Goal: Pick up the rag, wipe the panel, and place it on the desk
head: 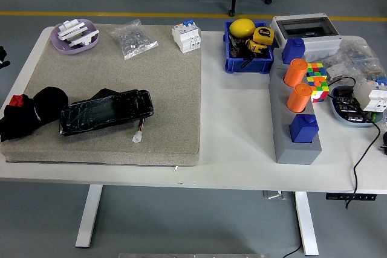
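On my feed the left hand [2, 54] is only a dark sliver at the picture's left edge, level with the far part of the grey mat [115, 89], and I cannot tell whether its fingers are apart or together; I see no right hand at all. I'll use the mat as my landmark. The black rag [29, 115] lies bunched on the mat's near left corner, with a small red patch showing on it, and nothing grips it. Just right of the rag, touching or nearly touching it, the dark glossy panel [106, 112] lies flat on the mat, tilted a little, with a short wire and white connector [138, 136] trailing off its near right end. At the mat's far left corner sits a lilac dish [75, 34] holding white parts, and beside it a clear bag of small hardware [133, 38]. On the mat's far right corner stands a white breaker module [187, 37]. Right of the mat, on the bare white worktop [236, 125], I see a blue bin [248, 49] with a yellow ball and tape measure, and further right a grey block [295, 125] carrying orange cylinders and blue blocks.
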### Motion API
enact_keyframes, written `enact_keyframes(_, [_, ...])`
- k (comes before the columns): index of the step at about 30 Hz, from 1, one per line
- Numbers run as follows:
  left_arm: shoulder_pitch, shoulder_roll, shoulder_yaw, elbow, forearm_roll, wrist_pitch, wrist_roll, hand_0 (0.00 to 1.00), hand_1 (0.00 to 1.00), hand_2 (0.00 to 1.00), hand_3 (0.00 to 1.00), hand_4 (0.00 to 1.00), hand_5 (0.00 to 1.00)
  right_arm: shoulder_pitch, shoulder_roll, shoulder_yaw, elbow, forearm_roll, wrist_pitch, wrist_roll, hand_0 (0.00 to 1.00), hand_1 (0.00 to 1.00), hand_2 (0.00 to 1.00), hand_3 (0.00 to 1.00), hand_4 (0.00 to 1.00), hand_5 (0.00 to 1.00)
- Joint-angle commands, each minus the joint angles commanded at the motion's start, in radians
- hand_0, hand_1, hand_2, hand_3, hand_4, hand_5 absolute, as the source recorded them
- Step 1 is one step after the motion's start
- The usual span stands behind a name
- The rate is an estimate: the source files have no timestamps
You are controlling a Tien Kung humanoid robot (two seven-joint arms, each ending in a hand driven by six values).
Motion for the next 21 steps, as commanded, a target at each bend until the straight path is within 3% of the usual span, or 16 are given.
enact_keyframes(21, [0.006, 0.001, -0.012, -0.01, 0.04, 0.009, -0.001, 0.58, 0.651, 0.618, 0.595, 0.809, 0.117, 0.0, 0.002, 0.008, 0.0, -0.002, -0.001, 0.001, 0.754, 0.607, 0.634, 0.612, 0.998, 0.619])
